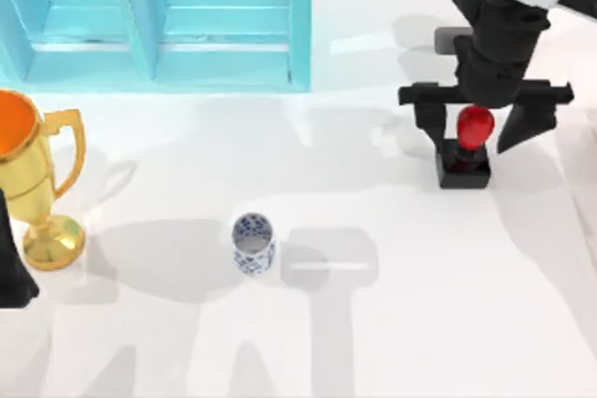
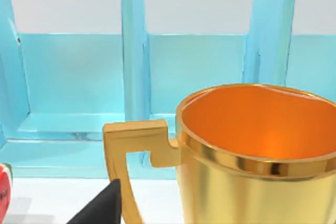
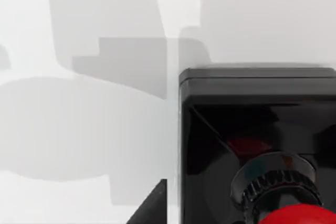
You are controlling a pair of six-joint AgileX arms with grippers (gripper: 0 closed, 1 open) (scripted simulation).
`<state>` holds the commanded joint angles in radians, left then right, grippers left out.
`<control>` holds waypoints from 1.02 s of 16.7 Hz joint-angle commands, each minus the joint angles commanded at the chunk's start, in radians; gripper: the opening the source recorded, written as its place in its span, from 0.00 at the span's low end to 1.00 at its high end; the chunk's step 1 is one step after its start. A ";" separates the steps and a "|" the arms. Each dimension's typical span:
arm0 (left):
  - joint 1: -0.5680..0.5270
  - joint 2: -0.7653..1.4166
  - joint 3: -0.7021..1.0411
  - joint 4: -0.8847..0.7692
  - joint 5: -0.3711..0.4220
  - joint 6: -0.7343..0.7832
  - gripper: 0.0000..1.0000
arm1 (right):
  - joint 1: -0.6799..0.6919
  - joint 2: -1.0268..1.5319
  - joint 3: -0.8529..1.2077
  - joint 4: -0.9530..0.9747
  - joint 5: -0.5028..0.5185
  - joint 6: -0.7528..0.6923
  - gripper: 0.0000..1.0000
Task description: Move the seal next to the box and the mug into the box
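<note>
Red-knobbed black seal point(image 1: 469, 142), blue-patterned white mug point(image 1: 253, 242), turquoise box point(image 1: 168, 20), golden trophy point(image 1: 33, 179).

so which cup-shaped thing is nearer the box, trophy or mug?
The trophy, the tall gold one at the table's left edge, just below the blue box. The small blue-patterned mug stands farther out toward the table's middle.

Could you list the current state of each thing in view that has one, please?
seal: upright on the table, between the open right gripper's fingers
mug: upright, mouth up, outside the box
box: open, divided into compartments
golden trophy: upright at the table's left
left gripper: near the trophy
</note>
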<state>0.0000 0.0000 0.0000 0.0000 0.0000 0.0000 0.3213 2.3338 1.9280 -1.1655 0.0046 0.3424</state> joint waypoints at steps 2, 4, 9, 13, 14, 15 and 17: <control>0.000 0.000 0.000 0.000 0.000 0.000 1.00 | 0.000 0.000 0.000 0.000 0.000 0.000 0.40; 0.000 0.000 0.000 0.000 0.000 0.000 1.00 | 0.000 0.000 0.000 0.000 0.000 0.000 0.25; 0.000 0.000 0.000 0.000 0.000 0.000 1.00 | 0.000 0.000 0.000 0.000 0.000 0.000 0.00; 0.000 0.000 0.000 0.000 0.000 0.000 1.00 | 0.000 0.000 0.000 0.000 0.000 0.000 0.00; 0.000 0.000 0.000 0.000 0.000 0.000 1.00 | 0.000 0.000 0.000 0.000 0.000 0.000 0.00; 0.000 0.000 0.000 0.000 0.000 0.000 1.00 | 0.000 0.000 0.000 0.000 0.000 0.000 0.00; 0.000 0.000 0.000 0.000 0.000 0.000 1.00 | -0.006 -0.002 0.003 -0.003 0.000 -0.002 0.00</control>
<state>0.0000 0.0000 0.0000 0.0000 0.0000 0.0000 0.3156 2.3323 1.9311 -1.1688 0.0045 0.3408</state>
